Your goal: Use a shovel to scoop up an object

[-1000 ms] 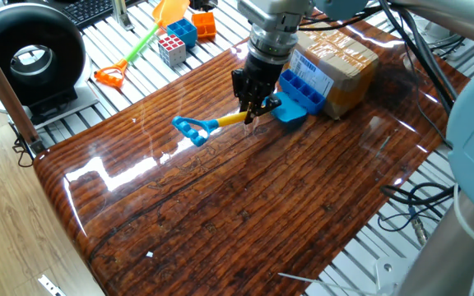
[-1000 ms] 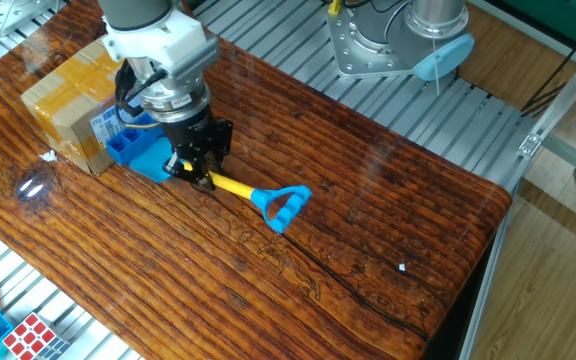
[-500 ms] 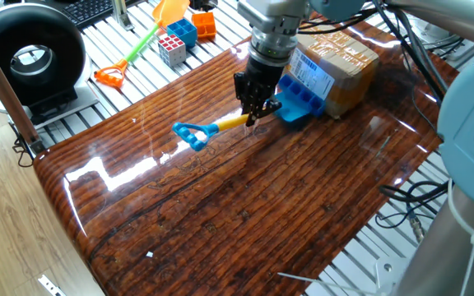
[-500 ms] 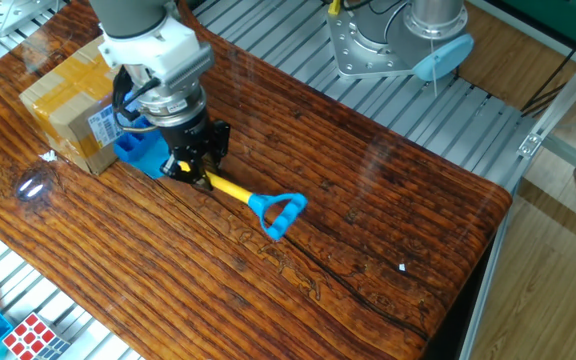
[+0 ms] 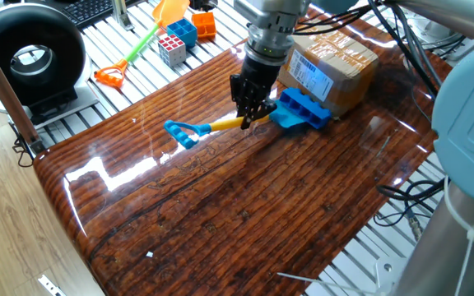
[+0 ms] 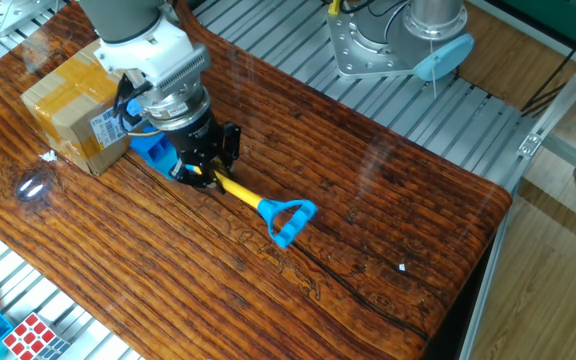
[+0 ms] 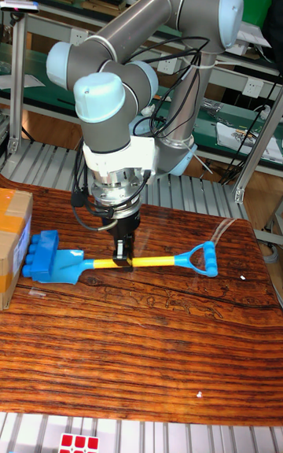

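The glossy, dark wood-grain tabletop [image 5: 245, 214] carries a brown cardboard box [image 5: 336, 70] at its far side. Just beside the box rests the shovel's light blue blade [image 7: 64, 268] with the dark blue block [image 5: 305, 105] on it — the handle [image 5: 178, 132] lies further out.

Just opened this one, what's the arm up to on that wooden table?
The gripper is shut on the yellow shaft of the shovel, jaws pointing down. The light blue blade lies low on the table, and the block sits on its far end, right next to the cardboard box. The handle points away from the box. Whether the block is fully borne by the blade is hard to tell.
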Motion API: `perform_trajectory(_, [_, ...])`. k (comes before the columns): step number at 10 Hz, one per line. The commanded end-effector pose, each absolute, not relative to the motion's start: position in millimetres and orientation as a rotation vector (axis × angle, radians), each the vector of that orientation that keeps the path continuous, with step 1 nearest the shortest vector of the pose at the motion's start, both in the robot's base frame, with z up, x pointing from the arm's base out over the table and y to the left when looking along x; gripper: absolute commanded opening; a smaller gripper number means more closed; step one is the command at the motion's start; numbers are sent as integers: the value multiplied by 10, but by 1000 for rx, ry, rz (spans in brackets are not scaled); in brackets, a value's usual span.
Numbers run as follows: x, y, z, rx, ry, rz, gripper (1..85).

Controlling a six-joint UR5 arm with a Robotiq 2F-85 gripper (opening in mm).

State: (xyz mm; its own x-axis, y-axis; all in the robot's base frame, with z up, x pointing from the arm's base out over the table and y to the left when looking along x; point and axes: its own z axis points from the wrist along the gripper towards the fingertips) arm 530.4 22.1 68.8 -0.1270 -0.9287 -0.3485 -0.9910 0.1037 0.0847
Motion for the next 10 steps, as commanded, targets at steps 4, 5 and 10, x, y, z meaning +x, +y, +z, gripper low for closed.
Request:
perform_trajectory(4, [5293, 204, 700, -1904, 2211, 452, 10])
perform_trajectory(5, [5295, 200, 678, -1906, 2209, 453, 10])
perform_trajectory(10, [5297, 173, 568, -1908, 2222, 446, 10])
